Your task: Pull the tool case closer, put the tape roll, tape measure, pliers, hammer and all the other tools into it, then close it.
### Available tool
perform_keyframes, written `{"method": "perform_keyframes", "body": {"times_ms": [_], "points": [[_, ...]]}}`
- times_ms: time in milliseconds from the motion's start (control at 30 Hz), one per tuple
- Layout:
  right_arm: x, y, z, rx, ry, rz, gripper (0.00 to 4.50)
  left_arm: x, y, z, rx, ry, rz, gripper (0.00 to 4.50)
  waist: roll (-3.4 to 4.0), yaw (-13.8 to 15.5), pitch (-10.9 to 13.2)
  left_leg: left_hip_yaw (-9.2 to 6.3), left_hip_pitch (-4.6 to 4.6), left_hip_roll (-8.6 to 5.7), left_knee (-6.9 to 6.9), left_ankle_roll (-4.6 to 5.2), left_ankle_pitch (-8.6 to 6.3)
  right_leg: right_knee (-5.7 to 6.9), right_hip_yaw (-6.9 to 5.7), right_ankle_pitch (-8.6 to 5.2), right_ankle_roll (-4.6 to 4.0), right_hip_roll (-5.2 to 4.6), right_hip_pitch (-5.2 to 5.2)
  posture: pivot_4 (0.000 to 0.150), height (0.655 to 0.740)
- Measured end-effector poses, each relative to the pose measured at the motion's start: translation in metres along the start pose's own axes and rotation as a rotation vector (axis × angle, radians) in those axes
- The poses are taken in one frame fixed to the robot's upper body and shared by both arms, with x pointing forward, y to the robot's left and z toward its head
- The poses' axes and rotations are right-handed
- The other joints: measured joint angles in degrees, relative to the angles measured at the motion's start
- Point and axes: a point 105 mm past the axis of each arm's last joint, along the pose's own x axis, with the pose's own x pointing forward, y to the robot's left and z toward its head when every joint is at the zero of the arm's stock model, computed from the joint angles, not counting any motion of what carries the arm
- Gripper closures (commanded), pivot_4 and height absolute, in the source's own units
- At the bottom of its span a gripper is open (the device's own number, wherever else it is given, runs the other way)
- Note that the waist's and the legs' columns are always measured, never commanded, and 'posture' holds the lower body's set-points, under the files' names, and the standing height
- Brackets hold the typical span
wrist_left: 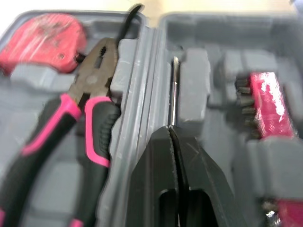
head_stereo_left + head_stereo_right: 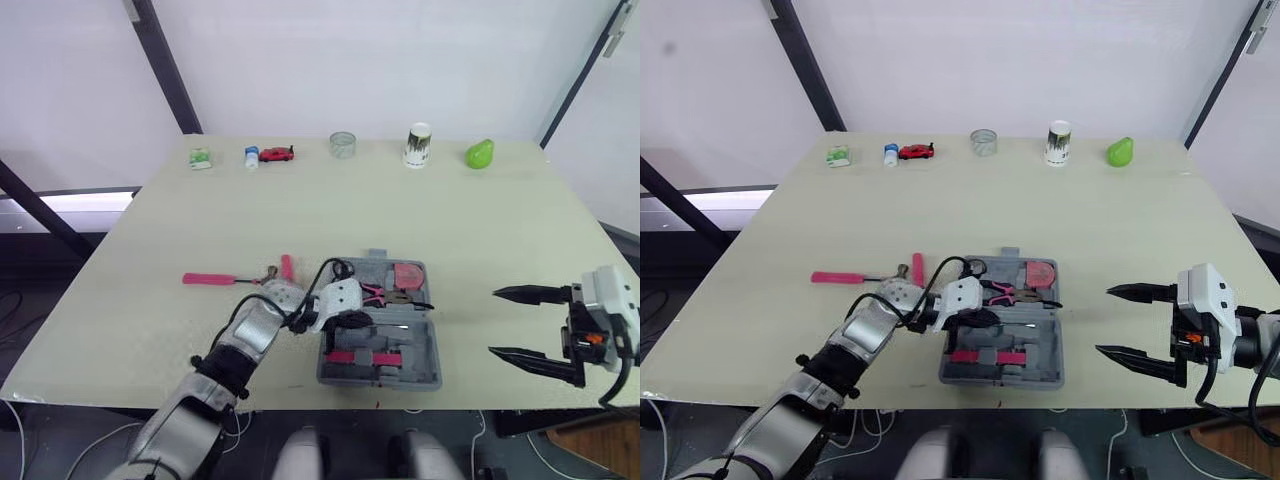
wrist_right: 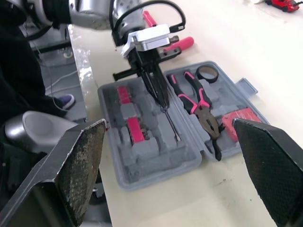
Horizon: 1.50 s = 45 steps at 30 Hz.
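Observation:
The grey tool case (image 2: 425, 350) lies open near the table's front edge. In it are the pink-handled pliers (image 2: 385, 293), a red tape measure (image 2: 408, 273) and a black tape roll (image 2: 342, 268). My left gripper (image 2: 368, 320) hovers over the case's near half, shut on a thin metal screwdriver shaft (image 1: 174, 94) that lies along a slot beside the hinge. The pink-handled hammer (image 2: 215, 278) lies on the table left of the case, with another pink-handled tool (image 2: 287, 266) by its head. My right gripper (image 2: 494, 322) hangs open to the right of the case, holding nothing.
Along the table's far edge stand a small green box (image 2: 201, 158), a little bottle (image 2: 251, 156), a red toy car (image 2: 277, 154), a clear round container (image 2: 343, 144), a paper cup (image 2: 418, 145) and a green pear (image 2: 480, 154). Pink bit holders (image 2: 355, 357) sit in the case's near half.

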Motion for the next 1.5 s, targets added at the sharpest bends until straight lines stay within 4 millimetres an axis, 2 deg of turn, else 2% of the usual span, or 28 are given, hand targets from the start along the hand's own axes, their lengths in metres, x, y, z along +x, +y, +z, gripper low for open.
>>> {"method": "perform_keyframes", "body": {"times_ms": [67,200,300,400,533,667,800,833,900,933,967,1000,1033,1100,1167,1300,1500], "points": [[0.005,-0.001,0.0,0.017,-0.028,-0.005,0.0,-0.009,0.0,0.005,-0.097,-0.068,0.056,4.43,-0.04,-0.09,0.05,-0.02,-0.02,0.04,0.0,0.0,0.0,0.0,-0.01,0.0,0.0,0.03,-0.02,0.15,0.74],[0.02,-0.004,-0.001,0.048,-0.097,-0.025,0.0,-0.037,0.011,0.032,-0.169,-0.215,0.225,4.43,-0.03,-0.05,0.07,0.0,0.01,0.06,-0.01,0.0,0.0,0.01,0.0,0.0,0.0,0.03,-0.01,0.15,0.74],[0.039,-0.017,0.0,0.054,-0.176,-0.102,0.0,-0.063,0.017,0.035,-0.278,-0.324,0.409,4.43,-0.03,-0.44,0.07,0.03,0.03,0.07,-0.03,0.0,0.0,0.01,0.05,0.0,0.0,0.02,-0.01,0.15,0.74],[0.063,-0.033,-0.001,0.072,-0.238,-0.205,0.0,-0.091,0.019,0.029,-0.371,-0.429,0.617,4.43,-0.03,-0.95,0.09,0.01,0.02,0.07,-0.07,0.0,0.0,0.01,0.02,0.01,-0.01,0.02,-0.03,0.15,0.74],[0.084,-0.043,-0.002,0.09,-0.275,-0.251,0.0,-0.123,0.016,0.014,-0.425,-0.448,0.814,4.43,-0.03,-1.07,0.09,0.08,0.04,0.06,-0.09,-0.01,0.0,-0.01,0.05,0.01,-0.01,-0.01,-0.02,0.15,0.74],[0.102,-0.049,-0.004,0.117,-0.317,-0.261,0.0,-0.135,0.005,-0.002,-0.455,-0.424,0.902,4.43,-0.04,-1.01,0.1,0.08,0.03,0.05,-0.11,-0.01,0.0,-0.03,0.01,0.0,-0.02,-0.04,-0.02,0.15,0.74],[0.108,-0.057,-0.014,0.136,-0.318,-0.258,0.0,-0.146,-0.006,-0.013,-0.481,-0.426,0.946,4.43,-0.05,-1.29,0.12,0.13,0.05,0.06,-0.17,-0.01,0.0,-0.07,0.04,0.0,-0.03,-0.05,-0.03,0.15,0.74],[0.109,-0.059,-0.019,0.154,-0.312,-0.254,0.0,-0.151,-0.01,-0.017,-0.491,-0.431,0.963,4.21,-0.05,-1.26,0.13,0.13,0.06,0.05,-0.22,-0.01,0.0,-0.09,0.03,-0.01,-0.05,-0.06,-0.04,0.15,0.74],[0.103,-0.064,-0.034,0.148,-0.277,-0.273,0.0,-0.161,-0.024,-0.027,-0.51,-0.441,0.973,3.5,-0.05,-1.3,0.13,0.21,0.1,0.04,-0.37,-0.01,0.0,-0.2,0.08,-0.1,-0.22,-0.09,-0.03,0.15,0.74],[0.103,-0.064,-0.035,0.148,-0.275,-0.273,0.0,-0.161,-0.024,-0.027,-0.509,-0.441,0.973,3.5,-0.05,-1.3,0.13,0.21,0.11,0.04,-0.38,-0.01,0.0,-0.21,0.08,-0.1,-0.22,-0.09,-0.03,0.15,0.74],[0.093,-0.063,-0.046,0.153,-0.252,-0.289,0.0,-0.167,-0.035,-0.036,-0.526,-0.427,0.977,2.81,-0.07,-1.27,0.12,0.23,0.11,0.04,-0.5,-0.01,0.0,-0.33,0.08,-0.11,-0.22,-0.09,-0.03,0.15,0.74],[0.076,-0.06,-0.063,0.175,-0.211,-0.319,0.0,-0.175,-0.048,-0.048,-0.551,-0.403,0.992,2.53,-0.08,-1.19,0.11,0.28,0.12,0.01,-0.64,-0.01,0.0,-0.44,0.11,-0.11,-0.21,-0.15,-0.03,0.15,0.74],[0.07,-0.06,-0.069,0.186,-0.194,-0.332,0.0,-0.178,-0.052,-0.052,-0.562,-0.389,1.002,1.99,-0.08,-1.19,0.11,0.3,0.12,-0.01,-0.69,-0.01,0.0,-0.47,0.13,-0.12,-0.19,-0.17,-0.04,0.15,0.74],[0.045,-0.054,-0.088,0.208,-0.142,-0.367,0.0,-0.186,-0.064,-0.064,-0.588,-0.363,1.026,1.13,-0.09,-1.16,0.13,0.34,0.11,-0.04,-0.72,-0.01,-0.01,-0.49,0.17,-0.14,-0.17,-0.18,-0.1,0.15,0.74],[0.026,-0.05,-0.095,0.213,-0.117,-0.391,0.0,-0.188,-0.073,-0.068,-0.596,-0.358,1.02,0.09,-0.09,-1.33,0.13,0.39,0.17,-0.03,-0.73,-0.01,-0.01,-0.48,0.24,-0.16,-0.18,-0.17,-0.1,0.15,0.74],[-0.026,-0.027,-0.113,0.232,-0.044,-0.446,0.0,-0.209,-0.103,-0.1,-0.673,-0.28,1.085,0.03,-0.17,-1.66,0.17,0.53,0.27,0.02,-0.76,-0.02,-0.02,-0.48,0.35,-0.31,0.02,-0.16,-0.17,0.15,0.74],[-0.048,-0.012,-0.128,0.27,-0.014,-0.473,0.0,-0.213,-0.114,-0.106,-0.695,-0.264,1.1,0.03,-0.34,-1.7,0.23,0.58,0.27,0.07,-0.75,-0.03,-0.03,-0.51,0.46,-0.32,0.05,-0.24,-0.26,0.15,0.74]]}}
